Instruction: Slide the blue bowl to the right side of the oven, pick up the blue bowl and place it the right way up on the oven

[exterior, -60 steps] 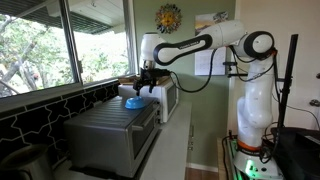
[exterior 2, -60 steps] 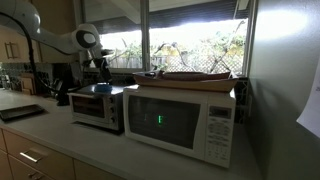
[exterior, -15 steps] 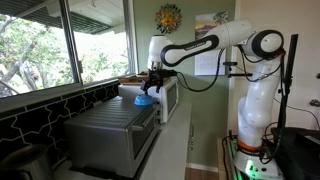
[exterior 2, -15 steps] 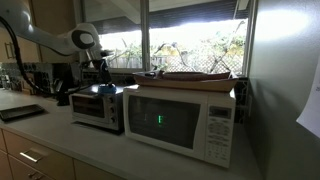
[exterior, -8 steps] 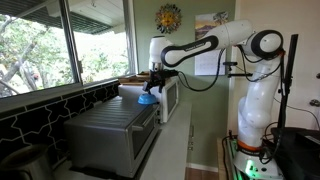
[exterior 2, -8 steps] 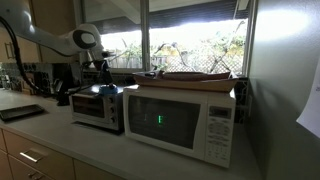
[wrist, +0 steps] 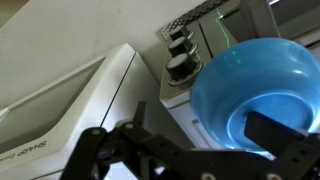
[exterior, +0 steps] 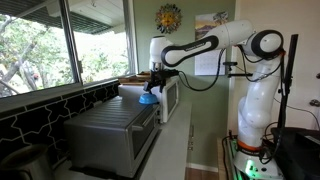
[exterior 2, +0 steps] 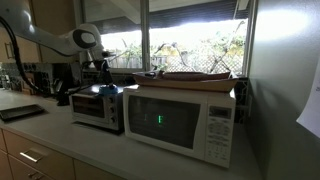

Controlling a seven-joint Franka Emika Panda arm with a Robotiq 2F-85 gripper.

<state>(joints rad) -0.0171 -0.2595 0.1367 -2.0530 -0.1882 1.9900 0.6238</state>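
The blue bowl [exterior: 147,98] sits at the edge of the grey oven's ribbed top [exterior: 105,122], on the side next to the white microwave. It looks rim down. In the wrist view the blue bowl [wrist: 245,80] juts out past the oven's knobs [wrist: 180,55]. My gripper [exterior: 152,84] is directly over the bowl. In the wrist view the gripper [wrist: 185,140] is open, with one finger against the bowl and the other well clear of it. In an exterior view the gripper [exterior 2: 102,76], bowl [exterior 2: 105,89] and oven [exterior 2: 96,109] are small and far off.
A white microwave [exterior: 167,96] stands right beside the oven, with a flat tray on top [exterior 2: 195,77]. A window [exterior: 60,45] and dark tiled sill [exterior: 40,115] run behind the oven. The arm's base [exterior: 255,120] stands beyond the counter edge.
Over four seconds the gripper and bowl have slid across the oven top toward the microwave side. In the last half second the gripper has hardly moved.
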